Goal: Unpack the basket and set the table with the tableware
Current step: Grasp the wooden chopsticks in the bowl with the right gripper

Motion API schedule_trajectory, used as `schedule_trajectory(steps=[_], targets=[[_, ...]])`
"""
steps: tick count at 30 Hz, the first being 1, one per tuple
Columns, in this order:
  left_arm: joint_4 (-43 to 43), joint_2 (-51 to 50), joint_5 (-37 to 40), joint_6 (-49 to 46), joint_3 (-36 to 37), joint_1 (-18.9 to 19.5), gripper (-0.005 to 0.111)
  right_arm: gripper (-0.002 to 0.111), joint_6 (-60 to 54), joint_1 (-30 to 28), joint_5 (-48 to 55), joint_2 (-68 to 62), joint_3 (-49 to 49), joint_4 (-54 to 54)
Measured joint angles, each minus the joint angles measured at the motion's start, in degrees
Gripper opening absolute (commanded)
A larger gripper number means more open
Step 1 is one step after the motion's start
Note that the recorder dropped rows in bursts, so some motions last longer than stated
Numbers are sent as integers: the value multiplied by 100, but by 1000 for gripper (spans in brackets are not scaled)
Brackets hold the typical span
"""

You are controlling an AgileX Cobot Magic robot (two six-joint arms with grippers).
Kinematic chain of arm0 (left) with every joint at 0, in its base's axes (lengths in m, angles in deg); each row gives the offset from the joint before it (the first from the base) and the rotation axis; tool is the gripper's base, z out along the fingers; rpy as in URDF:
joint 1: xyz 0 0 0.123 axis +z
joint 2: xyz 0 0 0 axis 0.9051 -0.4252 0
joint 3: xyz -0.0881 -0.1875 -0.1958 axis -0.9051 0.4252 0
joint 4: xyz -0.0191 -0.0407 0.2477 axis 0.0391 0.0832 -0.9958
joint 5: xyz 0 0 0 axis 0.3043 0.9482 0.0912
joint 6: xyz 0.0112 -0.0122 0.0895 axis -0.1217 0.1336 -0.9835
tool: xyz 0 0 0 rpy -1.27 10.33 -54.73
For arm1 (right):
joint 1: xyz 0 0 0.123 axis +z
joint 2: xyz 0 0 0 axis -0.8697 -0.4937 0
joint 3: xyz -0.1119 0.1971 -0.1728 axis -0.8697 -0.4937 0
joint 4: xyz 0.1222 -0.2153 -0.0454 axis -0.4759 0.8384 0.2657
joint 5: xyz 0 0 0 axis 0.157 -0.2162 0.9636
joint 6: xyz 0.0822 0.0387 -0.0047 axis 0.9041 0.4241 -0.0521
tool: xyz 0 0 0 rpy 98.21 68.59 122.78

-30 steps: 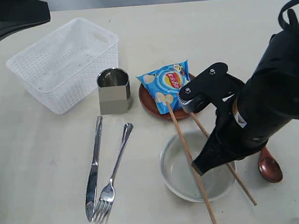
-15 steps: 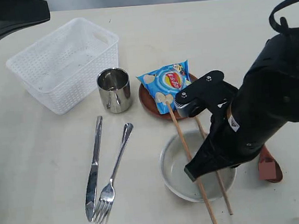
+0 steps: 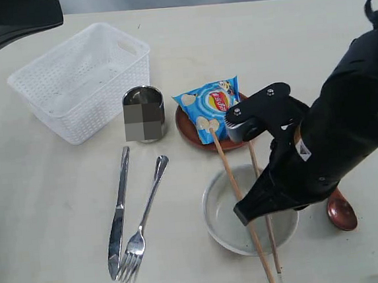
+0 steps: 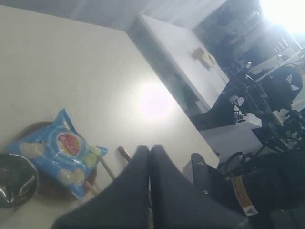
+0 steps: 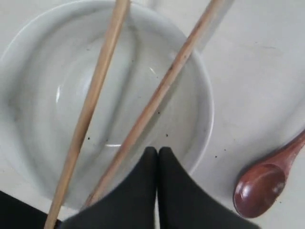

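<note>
The white basket [image 3: 78,81] stands at the back left of the table [image 3: 48,193]. In front of it are a steel cup [image 3: 144,112], a knife [image 3: 119,214] and a fork [image 3: 143,225]. A blue chips bag [image 3: 211,103] lies on the reddish-brown plate [image 3: 195,133]. Two chopsticks [image 3: 236,190] [image 5: 95,105] lie almost side by side across the pale bowl [image 3: 210,196] [image 5: 38,95]. The wooden spoon [image 3: 341,211] [image 5: 259,188] lies right of the bowl. My right gripper [image 3: 244,215] [image 5: 158,151] is shut and empty, low over the bowl beside one chopstick [image 5: 157,102]. My left gripper [image 4: 150,149] is shut and empty, raised.
The left arm [image 3: 12,18] hangs over the table's back left corner above the basket. The bulky right arm [image 3: 347,134] covers the table's right side. Another table and equipment [image 4: 248,95] stand beyond the far edge.
The right-hand chopstick's near end has swung left, so it now lies nearly parallel to the other one. My right gripper shifted left over the bowl. The left arm stayed put.
</note>
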Motion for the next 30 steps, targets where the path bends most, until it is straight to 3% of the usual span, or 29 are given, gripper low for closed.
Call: schedule_trajectory(steps=[3,6,10,11,28,30], targets=[[0,0,0,-13,0,0,0,5,73,0,331,237,180,11],[4,0,0,-42,0,0,0,28,191,0,505,403,306,-159],[48,0,0,-63,0,0,0,73,243,0,529,401,319,-689],[48,0,0,-63,0,0,0,77,252,10,485,392,319,-774],[184,0,0,-67,0,0,0,77,607,10,-443,-760,335,-842],[194,0,0,-88,0,0,0,71,607,10,-525,-837,335,-842]])
